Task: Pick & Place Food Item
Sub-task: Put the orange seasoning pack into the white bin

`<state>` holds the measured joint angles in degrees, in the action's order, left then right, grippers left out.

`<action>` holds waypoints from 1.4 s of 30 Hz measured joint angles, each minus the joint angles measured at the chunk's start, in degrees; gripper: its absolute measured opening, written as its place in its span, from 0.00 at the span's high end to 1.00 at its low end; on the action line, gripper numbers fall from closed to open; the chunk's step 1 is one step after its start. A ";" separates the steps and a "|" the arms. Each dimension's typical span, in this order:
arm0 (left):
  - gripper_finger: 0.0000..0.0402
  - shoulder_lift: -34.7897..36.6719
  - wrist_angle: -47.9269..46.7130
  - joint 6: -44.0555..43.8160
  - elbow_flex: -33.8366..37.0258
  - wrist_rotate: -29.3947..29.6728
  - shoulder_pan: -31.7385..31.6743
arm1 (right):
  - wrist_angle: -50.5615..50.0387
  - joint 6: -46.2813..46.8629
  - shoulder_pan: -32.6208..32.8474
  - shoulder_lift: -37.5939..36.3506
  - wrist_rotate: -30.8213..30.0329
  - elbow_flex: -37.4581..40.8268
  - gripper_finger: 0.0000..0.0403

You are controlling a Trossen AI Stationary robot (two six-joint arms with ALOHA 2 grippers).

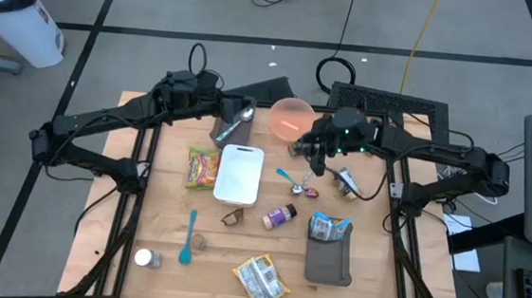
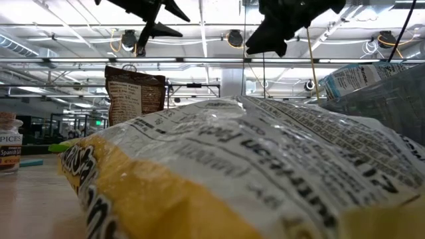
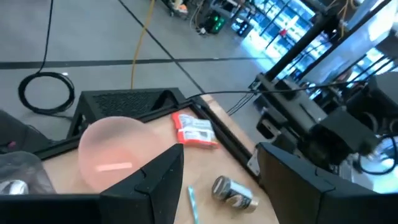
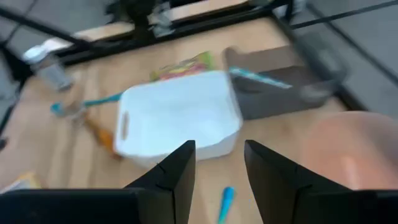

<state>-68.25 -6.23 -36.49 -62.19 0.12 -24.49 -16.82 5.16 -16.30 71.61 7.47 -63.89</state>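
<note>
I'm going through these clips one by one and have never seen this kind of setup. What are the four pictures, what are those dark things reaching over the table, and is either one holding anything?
The dark things are two robot arms, each ending in a two-finger gripper. One picture looks straight down on the wooden table, one looks level from the tabletop, its view mostly blocked by a snack bag, and two are from cameras on the arms' wrists.

From above, the left gripper hovers at the table's far edge, by a metal spoon. The right gripper hangs next to the pink bowl. Both have their fingers apart and nothing between them.

On the table lie a white plastic bin, a colourful candy bag, a blue spatula, a spice jar, a grey tray and other small food items.
</note>
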 joint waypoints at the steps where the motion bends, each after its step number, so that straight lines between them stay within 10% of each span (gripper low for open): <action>1: 0.47 0.00 0.43 -0.68 0.00 -0.06 -0.21 | -0.02 0.50 -0.51 0.00 -0.18 -0.46 0.68; 7: 0.47 0.22 -1.52 2.94 0.00 -4.59 -2.39 | 2.67 5.47 -2.18 -0.41 -0.02 -1.68 0.68; 22: 0.47 0.61 -25.76 15.68 -0.04 -47.21 -8.59 | 4.39 10.52 0.05 -0.37 -0.01 1.36 0.68; 31: 0.47 7.01 -48.46 22.25 -0.02 -34.74 -1.91 | 13.93 12.15 -0.21 -0.37 -0.17 5.73 0.68; 42: 0.47 16.11 -49.16 3.35 -0.02 -15.62 15.62 | 24.10 16.19 -0.21 -0.37 -0.01 13.08 0.68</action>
<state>-52.13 -55.40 -33.14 -62.22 -15.50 -8.87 7.28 21.35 -16.51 71.24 7.46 -50.81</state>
